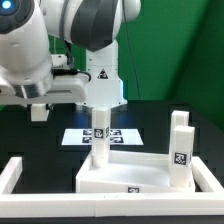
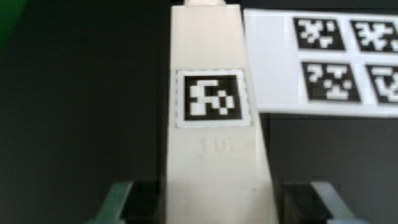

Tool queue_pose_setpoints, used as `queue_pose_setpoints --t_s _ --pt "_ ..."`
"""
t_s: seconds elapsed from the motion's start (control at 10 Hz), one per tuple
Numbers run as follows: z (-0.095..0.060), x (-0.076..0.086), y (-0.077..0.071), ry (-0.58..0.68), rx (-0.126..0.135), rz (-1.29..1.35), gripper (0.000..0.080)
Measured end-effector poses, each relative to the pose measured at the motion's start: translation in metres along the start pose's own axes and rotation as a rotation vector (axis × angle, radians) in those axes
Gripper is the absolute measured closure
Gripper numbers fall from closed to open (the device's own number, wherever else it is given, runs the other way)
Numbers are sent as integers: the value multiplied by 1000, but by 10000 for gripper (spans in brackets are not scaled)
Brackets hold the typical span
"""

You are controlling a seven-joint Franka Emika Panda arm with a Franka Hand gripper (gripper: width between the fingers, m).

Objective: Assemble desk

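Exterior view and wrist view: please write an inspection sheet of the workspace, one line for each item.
Surface: black table, bounded by a low white border frame.
Job's things: desk top lies flat, rim upward; three legs stand upright at its corners, two on the exterior view's right and one on the left; a fourth leg is tilted in the gripper, off to the left of the top.
Clutter: nothing seen.
Grippers: gripper has a finger on each side of the fourth leg; contact cannot be confirmed.
Cables: black cables on the exterior view, one by the arm's white base, one at the near arm's wrist.
Surroundings: marker board lies flat behind the desk top; green wall behind.
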State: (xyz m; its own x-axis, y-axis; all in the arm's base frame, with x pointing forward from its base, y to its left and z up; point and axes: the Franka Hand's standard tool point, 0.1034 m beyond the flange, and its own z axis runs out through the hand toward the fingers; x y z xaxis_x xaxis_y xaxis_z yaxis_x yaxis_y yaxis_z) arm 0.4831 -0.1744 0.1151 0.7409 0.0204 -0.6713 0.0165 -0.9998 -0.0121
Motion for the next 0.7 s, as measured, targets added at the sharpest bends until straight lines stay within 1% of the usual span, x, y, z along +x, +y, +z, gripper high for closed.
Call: queue_pose_setpoints --t_s 0.1,0.2,0.3,0.4,0.6,0.7 --pt "-27 -6 -5 41 8 -6 511" --pt "-57 -8 -5 80 20 1 511" --pt "-85 -5 -2 145 17 0 511" --pt "-99 -3 -2 203 0 -5 511" --pt "-96 5 3 334 -17 -3 511" --pt "-100 6 4 414 -25 0 511"
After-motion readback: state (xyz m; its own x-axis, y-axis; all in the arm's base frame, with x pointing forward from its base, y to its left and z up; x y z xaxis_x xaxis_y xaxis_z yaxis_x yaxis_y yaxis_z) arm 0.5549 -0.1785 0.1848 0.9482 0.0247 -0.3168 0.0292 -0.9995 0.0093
